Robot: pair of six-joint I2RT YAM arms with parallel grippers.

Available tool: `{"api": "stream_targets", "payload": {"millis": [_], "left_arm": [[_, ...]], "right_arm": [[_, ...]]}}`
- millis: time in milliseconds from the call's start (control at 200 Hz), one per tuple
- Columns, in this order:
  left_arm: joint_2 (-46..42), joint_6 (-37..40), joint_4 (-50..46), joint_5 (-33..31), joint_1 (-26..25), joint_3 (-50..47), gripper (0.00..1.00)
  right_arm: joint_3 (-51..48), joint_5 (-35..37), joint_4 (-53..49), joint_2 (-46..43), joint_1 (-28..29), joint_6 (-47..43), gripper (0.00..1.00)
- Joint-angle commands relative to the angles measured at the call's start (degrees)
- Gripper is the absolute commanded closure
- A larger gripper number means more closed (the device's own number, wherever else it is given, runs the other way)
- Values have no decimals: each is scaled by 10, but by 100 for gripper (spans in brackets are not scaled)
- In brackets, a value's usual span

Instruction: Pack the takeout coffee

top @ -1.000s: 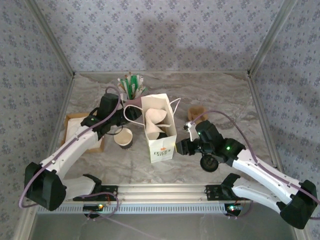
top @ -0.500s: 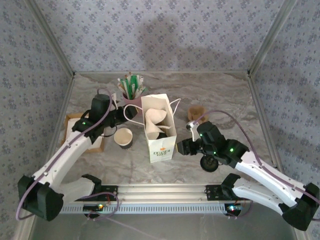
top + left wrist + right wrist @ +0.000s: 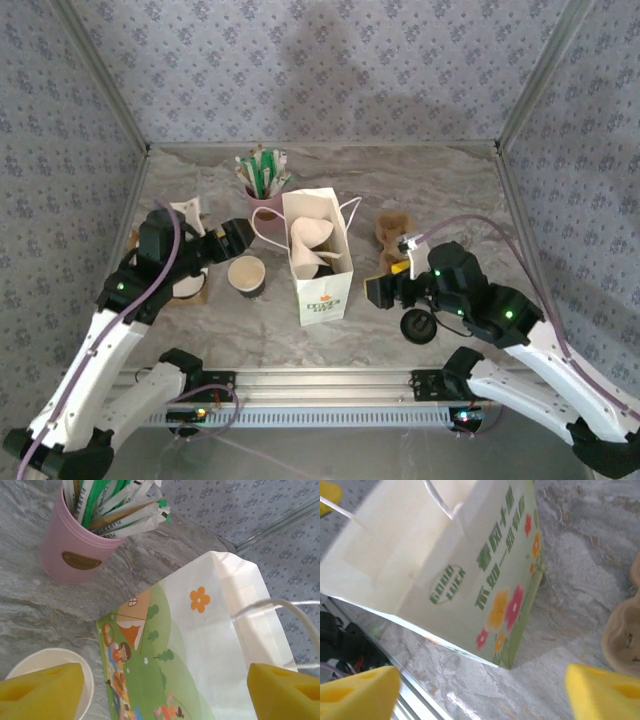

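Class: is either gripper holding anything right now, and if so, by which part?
Nothing is held. The left gripper and the right gripper both stand open, on either side of the paper bag.

Paper cup (image 3: 247,275) unlidded, upright, left of bag (image 3: 320,295); black lid (image 3: 417,326) loose, right.

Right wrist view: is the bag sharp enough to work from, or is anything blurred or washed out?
Right wrist: the white bag is slightly soft but its green print reads; its plain side looks pale and low in contrast; the yellow pads at the bottom corners are out of focus. Top external: even light, a soft shadow on the back wall.
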Motion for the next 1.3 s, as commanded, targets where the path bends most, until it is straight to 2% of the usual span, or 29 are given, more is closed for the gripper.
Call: {"api": "stream_targets", "payload": {"millis": [0,135,290,425,545,709,894,1014,1094,1294], "left_arm": [[-44,16,-51,-21,4,19,9],[-98,14,-79,-44,5,16,1],[-149,10,-105,-73,4,7,1],[-175,7,-120,-108,4,-10,0],[-177,5,-124,-149,4,-29,0],[-160,3,-126,-237,4,-56,1],[-127,28,-78,-276,4,-91,1],[-95,52,-54,-314,7,-104,1],[-76,79,-24,-319,21,-119,0],[-32,149,65,-302,97,-162,1]], "right_arm": [[27,16,-26,-30,-1,-15,0],[31,15,-32,-62,-1,-18,0],[27,22,-38,-89,-1,-19,0],[25,56,-43,-101,0,-16,0],[25,94,-57,-100,-1,-11,0],[12,132,-43,-97,-1,-43,0],[6,207,-35,-58,-20,-77,0],[1,203,-9,-26,-68,-97,0],[-11,157,28,-11,-118,-117,0],[-58,101,134,17,-264,-117,0]]}}
